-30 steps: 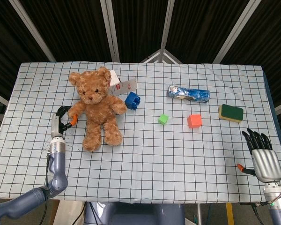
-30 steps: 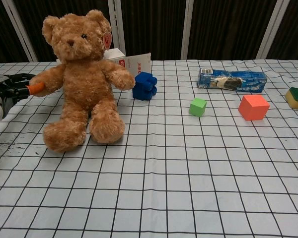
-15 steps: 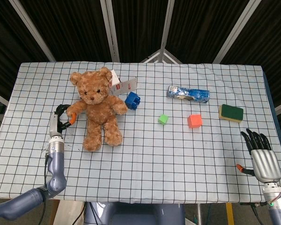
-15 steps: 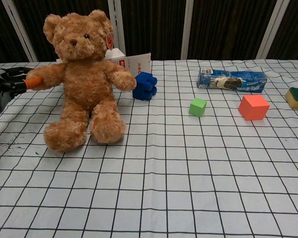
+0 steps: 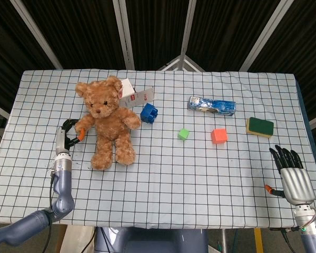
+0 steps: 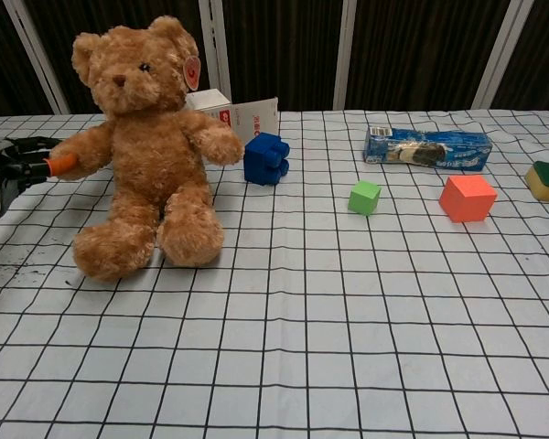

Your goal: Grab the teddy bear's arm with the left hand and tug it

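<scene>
At the lower right of the head view, the right hand (image 5: 291, 176) hangs above the table near its right edge, its dark fingers (image 5: 284, 157) straight and slightly spread, holding nothing. At lower left, the left hand (image 5: 68, 134) reaches up over the checked tablecloth (image 5: 200, 174) and grips the end of the teddy bear's arm (image 6: 80, 153) between its curled black fingers (image 6: 23, 151) and an orange-tipped thumb. The teddy bear (image 5: 106, 121) sits upright in the left-centre of the frame, legs pointing toward the camera. Right of it, mid-table, lie a small green cube (image 5: 184, 134) and an orange cube (image 5: 218, 136). Further back sit a blue block (image 5: 148, 113) just beside the bear, a white carton (image 5: 139, 96) behind it, a blue packet (image 5: 211, 105), and a green-and-yellow sponge (image 5: 260, 127) at right.
</scene>
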Motion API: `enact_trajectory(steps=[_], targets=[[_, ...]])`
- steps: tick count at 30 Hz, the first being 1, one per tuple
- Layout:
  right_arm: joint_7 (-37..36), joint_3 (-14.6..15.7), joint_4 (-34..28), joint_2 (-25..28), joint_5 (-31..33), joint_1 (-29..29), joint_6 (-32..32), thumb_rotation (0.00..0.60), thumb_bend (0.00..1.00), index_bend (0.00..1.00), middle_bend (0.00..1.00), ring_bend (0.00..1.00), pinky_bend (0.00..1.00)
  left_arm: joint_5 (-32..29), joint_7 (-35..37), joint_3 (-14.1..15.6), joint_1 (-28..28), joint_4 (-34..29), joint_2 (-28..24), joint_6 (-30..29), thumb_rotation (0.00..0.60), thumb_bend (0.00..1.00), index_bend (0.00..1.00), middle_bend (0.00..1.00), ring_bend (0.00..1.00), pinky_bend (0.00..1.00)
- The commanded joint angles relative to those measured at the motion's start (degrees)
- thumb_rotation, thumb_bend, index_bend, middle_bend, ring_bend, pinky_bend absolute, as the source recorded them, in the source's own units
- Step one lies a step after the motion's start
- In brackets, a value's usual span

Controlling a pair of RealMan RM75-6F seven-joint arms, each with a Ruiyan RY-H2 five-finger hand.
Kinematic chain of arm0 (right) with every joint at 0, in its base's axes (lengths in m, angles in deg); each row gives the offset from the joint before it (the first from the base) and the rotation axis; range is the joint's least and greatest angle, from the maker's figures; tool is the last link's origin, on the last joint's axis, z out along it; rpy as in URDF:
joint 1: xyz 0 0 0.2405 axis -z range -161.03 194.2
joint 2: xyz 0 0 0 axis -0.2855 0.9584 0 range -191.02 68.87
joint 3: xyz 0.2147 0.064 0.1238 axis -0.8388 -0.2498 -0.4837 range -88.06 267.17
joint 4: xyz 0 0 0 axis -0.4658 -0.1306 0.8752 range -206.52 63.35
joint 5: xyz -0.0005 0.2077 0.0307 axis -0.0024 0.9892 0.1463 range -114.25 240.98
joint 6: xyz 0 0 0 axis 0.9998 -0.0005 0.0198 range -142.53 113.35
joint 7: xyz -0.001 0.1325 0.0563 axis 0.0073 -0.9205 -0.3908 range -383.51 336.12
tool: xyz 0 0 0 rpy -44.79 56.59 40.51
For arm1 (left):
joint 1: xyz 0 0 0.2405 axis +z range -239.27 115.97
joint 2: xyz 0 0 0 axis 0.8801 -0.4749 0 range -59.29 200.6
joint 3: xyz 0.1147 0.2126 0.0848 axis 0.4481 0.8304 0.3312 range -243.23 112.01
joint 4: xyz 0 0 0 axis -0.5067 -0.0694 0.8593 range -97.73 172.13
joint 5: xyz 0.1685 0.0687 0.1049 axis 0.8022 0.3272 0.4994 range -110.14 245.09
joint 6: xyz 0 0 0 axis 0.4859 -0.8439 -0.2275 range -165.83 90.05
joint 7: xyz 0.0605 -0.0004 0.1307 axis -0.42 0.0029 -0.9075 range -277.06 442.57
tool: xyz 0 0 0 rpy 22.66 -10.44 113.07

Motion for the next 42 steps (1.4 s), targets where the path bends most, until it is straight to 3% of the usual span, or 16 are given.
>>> enact_trajectory(steps=[1, 7, 19, 32, 42], targets=[[0.0, 0.0, 0.0, 0.0, -0.1, 0.0, -0.1, 0.600, 0.10, 0.00, 0.00, 0.00, 0.00, 1.1, -1.1, -0.4, 0.6, -4.3, -1.3, -2.4, 0.600, 0.61, 0.40, 0.38, 0.00, 0.00], [0.0, 0.1, 0.0, 0.0, -0.1, 0.0, -0.1, 0.600, 0.10, 0.00, 0.00, 0.00, 0.00, 0.8, -2.5, 0.3, 1.1, -4.8, -1.8, -2.7, 0.600, 0.62, 0.41, 0.38, 0.00, 0.00], [0.3, 0.0, -0.1, 0.0, 0.4, -0.2, 0.5, 0.600, 0.10, 0.00, 0.00, 0.00, 0.00, -0.8, -3.0, 1.1, 0.2, 3.2, 0.6, 0.1, 0.600, 0.63, 0.41, 0.37, 0.00, 0.00], [0.3, 0.2, -0.3, 0.1, 0.1, -0.1, 0.3, 0.600, 0.10, 0.00, 0.00, 0.00, 0.00, 2.4, -3.4, 1.0, 0.6, -1.8, -0.3, -3.6, 0.600, 0.63, 0.40, 0.37, 0.00, 0.00], [0.8, 0.2, -0.4, 0.0, 0.4, -0.3, 0.5, 0.600, 0.10, 0.00, 0.00, 0.00, 0.00, 1.4, -3.2, 1.9, -0.2, 5.5, 2.0, -0.7, 0.600, 0.63, 0.40, 0.37, 0.00, 0.00]])
